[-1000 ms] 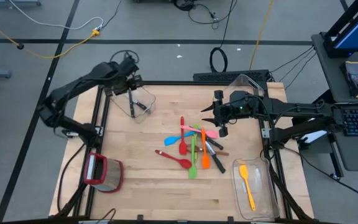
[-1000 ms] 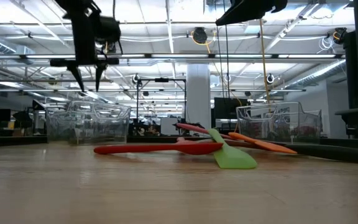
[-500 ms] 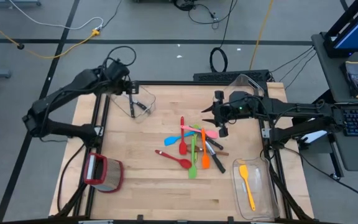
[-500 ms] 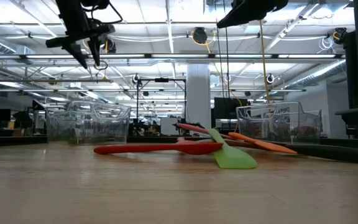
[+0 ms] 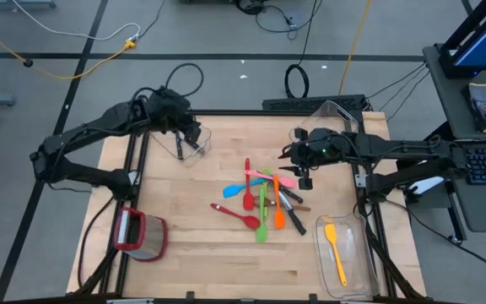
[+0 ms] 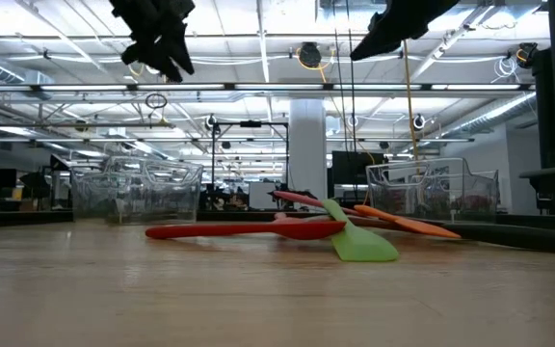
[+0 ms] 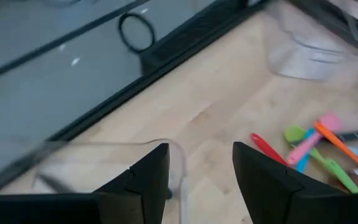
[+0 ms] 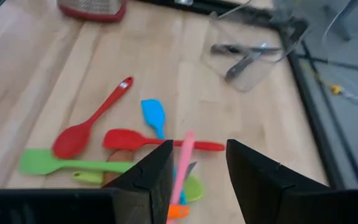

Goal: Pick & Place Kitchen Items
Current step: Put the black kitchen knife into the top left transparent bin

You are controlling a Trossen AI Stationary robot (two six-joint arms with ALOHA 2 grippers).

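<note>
Several kitchen items lie in a loose pile (image 5: 264,198) at the table's middle: red spoon (image 8: 89,124), blue spatula (image 8: 154,115), green spoon (image 8: 61,163), pink, orange and black-handled ones. My left gripper (image 5: 194,135) hangs open above the far-left clear bin (image 5: 184,145), which holds dark-handled utensils (image 8: 241,56). Its fingers slant down over the bin's rim (image 7: 104,149). My right gripper (image 5: 298,165) hangs open above the pile's far right side, with nothing between its fingers (image 8: 197,168). Both grippers are high above the table in the low view (image 6: 157,39) (image 6: 398,24).
A clear bin (image 5: 344,253) at the near right holds a yellow-orange spatula. Another clear bin (image 5: 336,114) stands at the far right. A red-rimmed silver toaster (image 5: 142,235) sits at the near left. Bare wood lies between the pile and the table's near edge.
My left gripper has risen from over the far-left bin and swung toward the table's right. It has rolled and tipped from pointing down to slanting forward, and its fingers stay equally far apart.
</note>
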